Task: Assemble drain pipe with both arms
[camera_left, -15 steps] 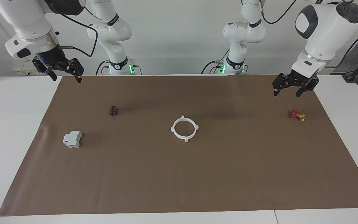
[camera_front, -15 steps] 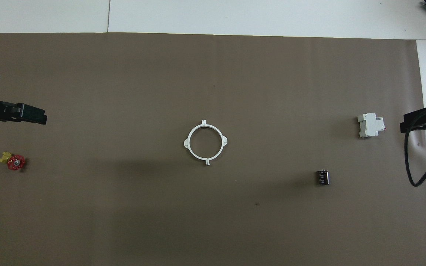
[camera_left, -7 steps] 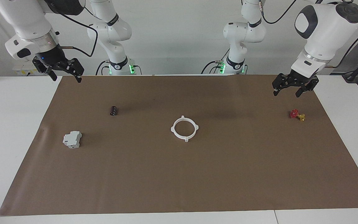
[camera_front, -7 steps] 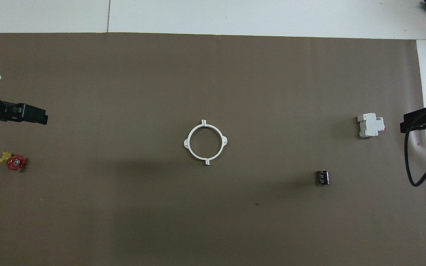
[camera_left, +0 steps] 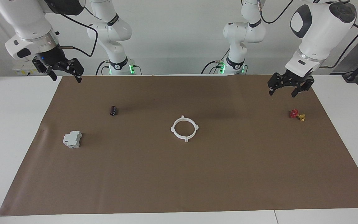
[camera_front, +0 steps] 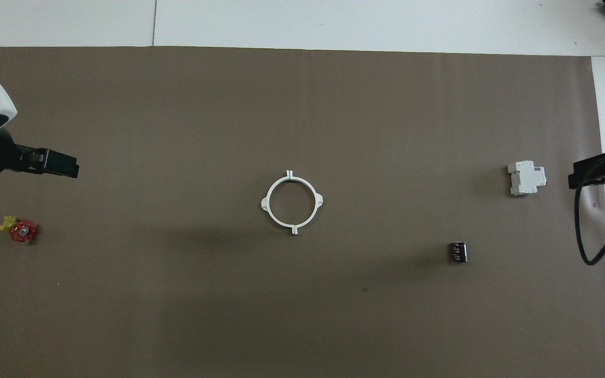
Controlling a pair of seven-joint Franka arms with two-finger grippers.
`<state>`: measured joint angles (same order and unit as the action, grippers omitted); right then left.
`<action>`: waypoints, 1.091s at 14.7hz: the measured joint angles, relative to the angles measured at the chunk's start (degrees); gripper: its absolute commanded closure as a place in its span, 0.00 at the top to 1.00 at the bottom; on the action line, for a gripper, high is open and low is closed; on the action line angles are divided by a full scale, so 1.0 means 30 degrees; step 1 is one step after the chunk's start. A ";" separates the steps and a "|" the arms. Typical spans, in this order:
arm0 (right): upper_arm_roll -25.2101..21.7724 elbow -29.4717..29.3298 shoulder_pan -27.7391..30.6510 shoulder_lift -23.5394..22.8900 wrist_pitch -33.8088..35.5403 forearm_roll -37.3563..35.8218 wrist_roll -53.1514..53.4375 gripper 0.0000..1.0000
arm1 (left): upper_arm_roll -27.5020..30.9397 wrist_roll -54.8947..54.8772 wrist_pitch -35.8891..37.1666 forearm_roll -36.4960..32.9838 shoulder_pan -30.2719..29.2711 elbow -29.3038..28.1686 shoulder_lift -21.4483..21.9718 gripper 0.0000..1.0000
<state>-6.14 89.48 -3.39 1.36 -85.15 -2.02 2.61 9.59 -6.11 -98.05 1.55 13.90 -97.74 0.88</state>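
Since the earlier frame, only the left gripper (camera_left: 290, 90) has moved: it has slid a short way toward the middle of the brown mat (camera_left: 179, 186), while everything else lies as it did. It hangs in the air over the mat, toward the left arm's end, its fingers spread and holding nothing. The right gripper (camera_left: 64, 75) waits in the air over the mat's edge at the right arm's end, fingers likewise spread and empty.

The drain pipe (camera_left: 184, 128) lies flat at the mat's centre, looking already joined into one white ring with four tabs, well apart from both grippers. Toward the left arm's end sits a small red-and-yellow valve (camera_left: 297, 115); toward the right arm's end sit a grey-white block (camera_left: 72, 139) and a small dark cylinder (camera_left: 113, 110).

Risk, as a judgement: if the left gripper comes down on the ring, a nudge could part the halves or skid the thin ring across the mat.
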 measured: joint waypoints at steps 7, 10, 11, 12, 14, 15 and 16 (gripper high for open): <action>0.0000 0.0000 0.0000 0.0001 0.0000 0.0000 0.0000 1.00 | -0.0031 0.0020 0.0001 0.0000 -0.0019 0.0000 0.0004 1.00; 0.0000 0.0000 0.0000 0.0001 0.0000 0.0000 0.0000 1.00 | 0.0047 0.0028 0.0082 0.0000 -0.0028 0.0000 0.0020 1.00; 0.0000 0.0000 0.0000 0.0001 0.0000 0.0000 0.0000 1.00 | 0.0072 0.0028 0.0139 0.0000 -0.0029 0.0001 0.0028 1.00; 0.0000 0.0000 0.0000 0.0001 0.0000 0.0000 0.0000 1.00 | 0.0084 0.0028 0.0242 0.0000 -0.0035 0.0004 0.0040 1.00; 0.0000 0.0000 0.0000 0.0001 0.0000 0.0000 0.0000 1.00 | 0.0039 0.0036 0.0385 0.0000 -0.0143 0.0018 0.0086 1.00; 0.0000 0.0000 0.0000 0.0001 0.0000 0.0000 0.0000 1.00 | -0.0084 0.0036 0.0386 0.0000 -0.0311 0.0020 0.0131 1.00; 0.0000 0.0000 0.0000 0.0001 0.0000 0.0000 0.0000 1.00 | -0.0200 0.0036 0.0388 0.0000 -0.0441 0.0020 0.0178 1.00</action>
<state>-6.14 89.48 -3.39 1.37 -85.15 -2.02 2.61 8.99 -6.00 -96.89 1.55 12.57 -97.68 1.41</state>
